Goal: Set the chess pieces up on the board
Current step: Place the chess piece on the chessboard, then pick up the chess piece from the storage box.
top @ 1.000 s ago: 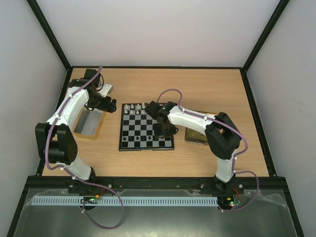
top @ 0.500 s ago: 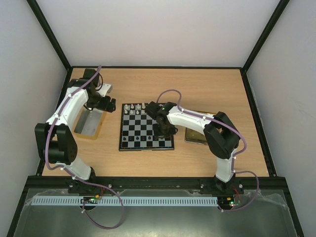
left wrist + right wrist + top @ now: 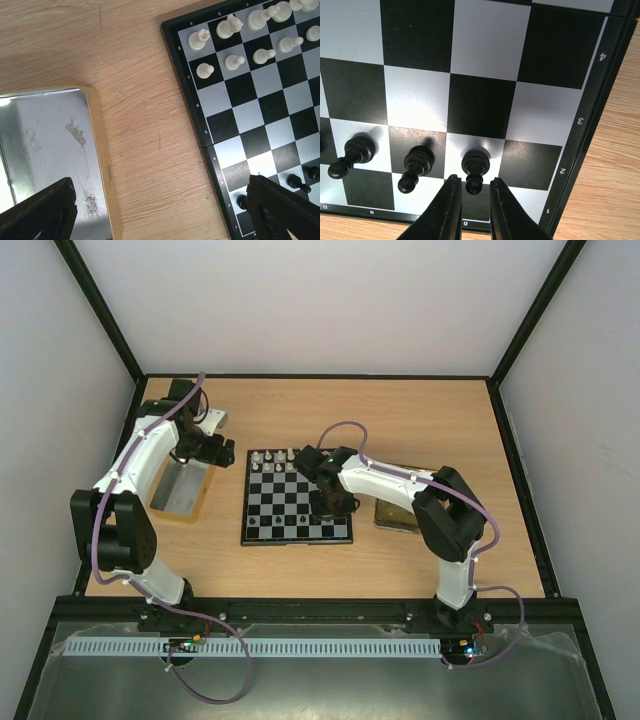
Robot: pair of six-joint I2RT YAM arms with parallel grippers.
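The right claw (image 3: 474,178) hangs low with its jaws narrowly parted around the head of a black pawn (image 3: 475,162), which stands on g2 of the board (image 3: 485,50); it grips nothing. The left claw (image 3: 160,200) gapes wide and empty above the table (image 3: 135,75), between the silver tray (image 3: 45,140) and the board edge near the white pieces (image 3: 235,45).

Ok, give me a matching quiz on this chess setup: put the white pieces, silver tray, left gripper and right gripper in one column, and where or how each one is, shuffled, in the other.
Column one
1. white pieces
2. silver tray
3. left gripper
4. right gripper

Column two
A. fingers either side of a black pawn
B. on the table, left of the board
C. wide open, holding nothing
D. standing on the board's far two rows

Pairs: 1-D, 2-B, 3-C, 4-A
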